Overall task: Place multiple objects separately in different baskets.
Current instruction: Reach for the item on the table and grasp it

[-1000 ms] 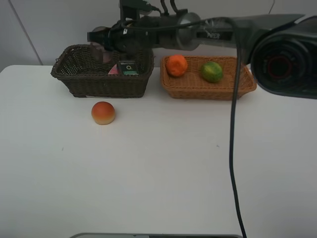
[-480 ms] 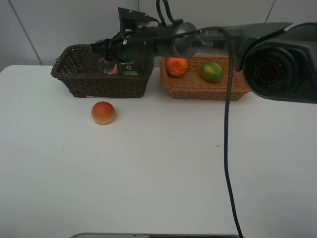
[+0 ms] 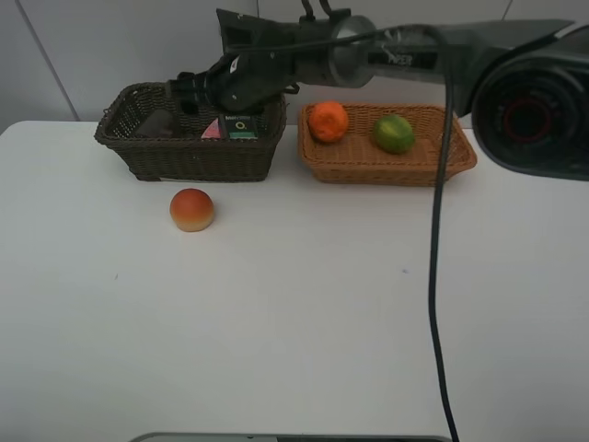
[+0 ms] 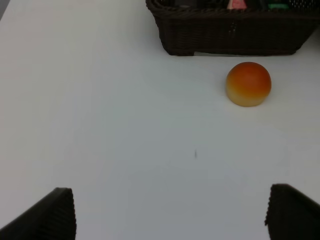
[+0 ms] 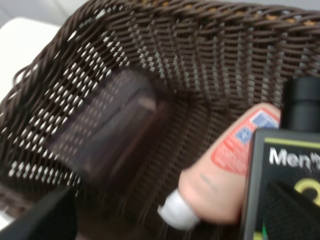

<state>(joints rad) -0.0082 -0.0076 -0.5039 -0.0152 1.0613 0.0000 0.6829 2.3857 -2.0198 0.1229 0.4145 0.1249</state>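
The dark brown basket (image 3: pixel 184 158) holds a translucent mauve cup (image 3: pixel 151 122) lying on its side, a pink white-capped tube (image 3: pixel 212 131) and a black bottle with a green-yellow label (image 3: pixel 241 127). My right gripper (image 3: pixel 187 89) reaches across and hovers over this basket, open and empty. The right wrist view shows the cup (image 5: pixel 110 127), the tube (image 5: pixel 220 165) and the bottle (image 5: pixel 285 175) below it. The light tan basket (image 3: pixel 386 168) holds an orange (image 3: pixel 329 121) and a green fruit (image 3: pixel 393 133). A peach-like fruit (image 3: pixel 191 209) sits on the table. My left gripper (image 4: pixel 170 215) is open, short of the peach (image 4: pixel 248 83).
The white table (image 3: pixel 294 313) stretches in front of both baskets. A black cable (image 3: pixel 431 276) hangs from the right arm across the right half of the high view. A wall stands close behind the baskets. The dark basket's front wall (image 4: pixel 235 35) shows in the left wrist view.
The mauve cup, held in my right gripper above the dark basket a second ago, now lies in the basket's left part. The right gripper has opened and lowered slightly.
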